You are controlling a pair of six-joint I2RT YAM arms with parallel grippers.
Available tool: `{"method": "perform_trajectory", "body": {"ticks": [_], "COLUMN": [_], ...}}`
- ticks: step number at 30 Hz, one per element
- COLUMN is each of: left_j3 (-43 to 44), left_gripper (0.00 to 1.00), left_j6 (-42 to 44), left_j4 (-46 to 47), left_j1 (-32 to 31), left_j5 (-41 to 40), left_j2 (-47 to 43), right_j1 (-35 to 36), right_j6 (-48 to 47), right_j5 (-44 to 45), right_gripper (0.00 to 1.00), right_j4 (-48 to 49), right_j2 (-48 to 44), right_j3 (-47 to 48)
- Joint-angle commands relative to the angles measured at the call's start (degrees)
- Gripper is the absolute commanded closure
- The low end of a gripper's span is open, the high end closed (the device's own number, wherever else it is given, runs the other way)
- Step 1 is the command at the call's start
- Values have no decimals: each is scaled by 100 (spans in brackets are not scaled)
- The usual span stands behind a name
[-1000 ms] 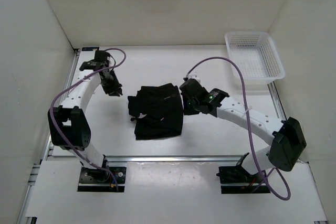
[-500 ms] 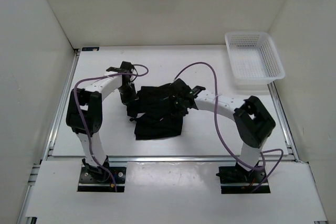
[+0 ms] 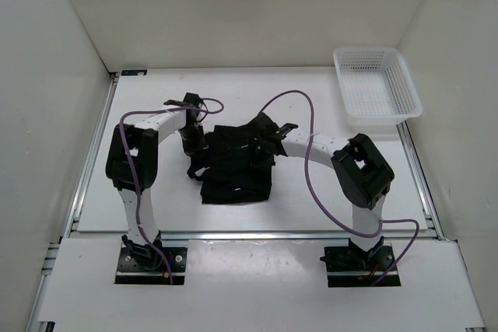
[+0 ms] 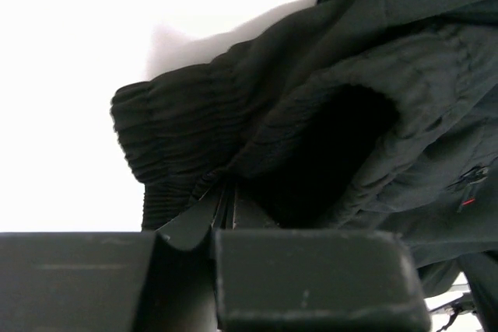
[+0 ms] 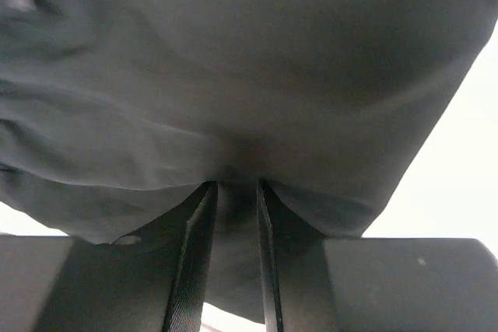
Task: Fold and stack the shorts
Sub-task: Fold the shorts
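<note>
Your left jaws pinch the crumpled black shorts (image 3: 233, 180), and your right jaws are slightly open on them; the small red tag (image 4: 467, 201) right of the left jaws is unreadable.

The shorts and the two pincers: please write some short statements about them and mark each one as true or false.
1. The shorts lie on the table. True.
2. The shorts are inside the white mesh basket. False: the basket stands apart at the far right corner, and no cloth shows in it.
3. The left pincer is closed on a gathered edge of the shorts. True.
4. The right pincer is wide open and away from the cloth. False: its fingers are nearly together, with black fabric between them.
5. Both pincers are at the same side of the shorts. False: the left pincer is at their left edge and the right pincer is at their right side.
</note>
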Motion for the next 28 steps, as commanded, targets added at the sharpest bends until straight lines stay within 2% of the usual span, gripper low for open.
{"method": "perform_trajectory", "body": {"ticks": [1, 4, 6, 8, 9, 10, 11, 12, 13, 14, 15, 17, 20, 21, 28], "left_j3": [533, 929, 1174, 1351, 1491, 1571, 1641, 1755, 1817, 1870, 1870, 1949, 1687, 1564, -218], "left_gripper": [89, 89, 89, 82, 76, 67, 49, 38, 30, 27, 17, 17, 15, 15, 15], "left_j6": [51, 51, 103, 173, 174, 226, 296, 297, 349, 419, 420, 473, 525, 525, 411], "left_j4": [420, 420, 298, 113, 25, -176, -282, -388, -493, -703, -801, -968, -1092, -1005, -564], "left_j1": [-160, -161, -161, -99, -30, -29, 49, 137, 190, 243, 348, 480, 840, 1015, 1166], "left_j5": [91, 144, 215, 215, 215, 215, 215, 215, 215, 215, 136, 75, 135, 257, 162], "left_j2": [257, 495, 495, 234, 127, 22, -214, -347, -479, -619, -934, -1322, -2332, -2926, -5426], "right_j1": [-282, -537, -608, -608, -608, -608, -608, -608, -608, -608, -608, -722, -906, -1011, -1135], "right_j6": [-145, -330, -383, -532, -533, -585, -586, -586, -638, -638, -638, -525, -348, -261, 161], "right_j5": [240, 135, 73, 134, 134, 230, 301, 554, 721, 915, 1160, 1898, 2541, 2830, 3482], "right_gripper": [66, 63, 51, 36, 22, 17, 14, 9, 8, 7, 4, 3, 0, 0, 0], "right_j4": [-159, -334, -396, -528, -528, -685, -756, -826, -949, -1011, -1072, -1353, -1801, -1933, -2795], "right_j2": [111, 305, 175, -307, -493, -677, -1071, -1275, -1494, -1958, -2206, -2936, -3885, -4305, -5863], "right_j3": [450, 863, 1057, 1128, 1128, 1128, 1128, 1128, 1023, 831, 690, 417, -250, -565, -1640]}}
